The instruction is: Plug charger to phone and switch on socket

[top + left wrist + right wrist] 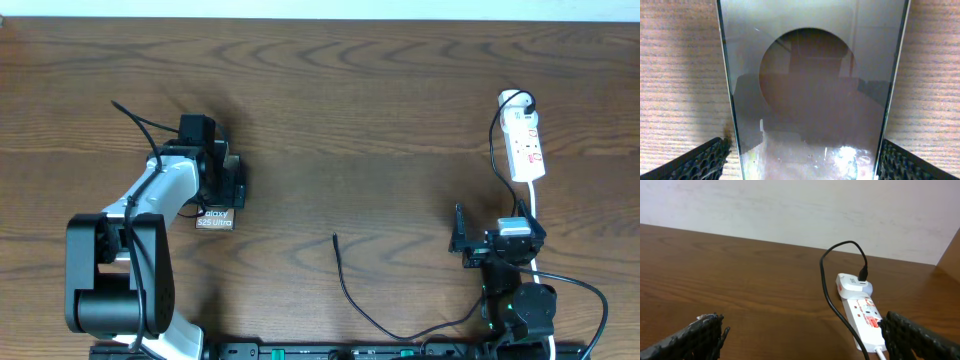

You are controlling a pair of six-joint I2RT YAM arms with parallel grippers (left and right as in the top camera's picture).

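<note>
The phone (pixel 215 220) lies flat on the table at the left, its "Galaxy S25 Ultra" text showing. My left gripper (pixel 218 185) is over its far part. In the left wrist view the phone (pixel 810 90) fills the frame, and the left gripper (pixel 805 160) has a finger against each long edge. The socket (pixel 526 148) is a white power strip at the far right; it also shows in the right wrist view (pixel 865 317). The charger (pixel 350 295) cable runs along the front, and its free tip (pixel 335 238) lies mid-table. My right gripper (pixel 495 240) (pixel 802 335) is open and empty, in front of the socket.
A white adapter (pixel 852 284) with the black cable (pixel 832 300) sits plugged into the strip's far end. The strip's white cord (pixel 537 215) runs toward the right arm base. A pale wall stands behind the table's far edge.
</note>
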